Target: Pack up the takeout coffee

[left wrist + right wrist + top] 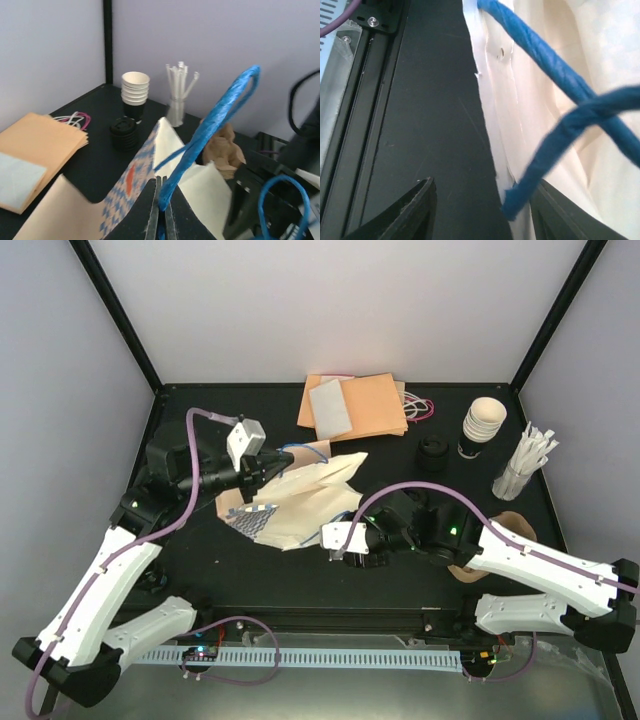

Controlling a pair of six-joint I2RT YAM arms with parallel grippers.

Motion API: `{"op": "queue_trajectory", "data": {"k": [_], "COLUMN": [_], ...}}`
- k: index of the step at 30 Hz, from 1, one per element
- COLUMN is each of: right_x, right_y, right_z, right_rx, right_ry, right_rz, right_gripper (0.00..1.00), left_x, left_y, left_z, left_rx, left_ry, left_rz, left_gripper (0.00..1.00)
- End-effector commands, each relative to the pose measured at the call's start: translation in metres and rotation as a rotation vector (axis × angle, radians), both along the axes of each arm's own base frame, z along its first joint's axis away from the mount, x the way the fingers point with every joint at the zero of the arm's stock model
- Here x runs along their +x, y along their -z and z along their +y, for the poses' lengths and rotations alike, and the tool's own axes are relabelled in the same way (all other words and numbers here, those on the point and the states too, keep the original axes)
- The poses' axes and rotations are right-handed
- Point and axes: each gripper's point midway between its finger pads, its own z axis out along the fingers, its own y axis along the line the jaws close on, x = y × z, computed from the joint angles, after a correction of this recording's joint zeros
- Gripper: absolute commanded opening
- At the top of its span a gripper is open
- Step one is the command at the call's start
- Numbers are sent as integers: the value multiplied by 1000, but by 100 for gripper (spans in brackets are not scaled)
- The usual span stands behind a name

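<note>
From above, a cream paper bag (310, 500) hangs crumpled from the left gripper over the middle of the black table (200, 560); its inside cannot be seen. The left gripper (270, 469) meets the bag's upper left edge, and the right gripper (340, 543) sits just off its lower right corner. A small stack of black lids stands outside the bag near the far edge, between a pile of flat orange bags (365, 405) and a stack of nested cups (483, 425). Wrapped straws (530, 450) fill a clear holder on the right. The right arm covers much of a brown pulp carrier (515, 528).

In the left wrist view, the left gripper (161, 202) has its fingers pressed together on the blue handle (215, 117), which arches up over the bag (200, 185). The stack of black lids stands beyond the bag, in front of the cup stack (135, 92). A second blue loop (292, 187) is cut off at lower right.

In the right wrist view, the right gripper (482, 187) has its fingers spread apart, clamping nothing. A blue cord end (520, 192) hangs between them at the bag's (600, 40) edge. The black lids are out of frame.
</note>
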Motion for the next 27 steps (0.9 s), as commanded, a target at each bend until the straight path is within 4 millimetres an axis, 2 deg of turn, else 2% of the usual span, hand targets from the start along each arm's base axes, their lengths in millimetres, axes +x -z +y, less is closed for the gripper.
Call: {"op": "queue_trajectory", "data": {"k": [1, 4, 6, 7, 10, 18, 23, 27], "right_x": [7, 11, 14, 14, 15, 18, 42, 75], "right_y": [-22, -40, -53, -59, -75, -82, -94, -101], "right_z": [12, 11, 8, 6, 1, -8, -26, -53], "right_rx": [109, 181, 237, 264, 337, 412, 528, 605], "right_ry": [36, 63, 77, 85, 102, 203, 398, 615], "right_rz": [-31, -72, -104, -119, -148, -81, -82, -91], "right_gripper": [58, 75, 98, 100, 100, 100, 100, 100], "left_x": [-23, -24, -27, -27, -27, -11, 1, 7], "left_y": [0, 16, 21, 22, 23, 25, 25, 21], "left_z": [-8, -6, -5, -4, -1, 6, 12, 16], "left_rx": [-17, 20, 30, 33, 44, 81, 115, 126], "left_ry": [130, 130, 134, 130, 103, 17, -54, -96], "left_rz": [-61, -27, -17, -19, -36, -43, -34, -36], "left_gripper": [1, 2, 2, 2, 1, 2, 2, 2]}}
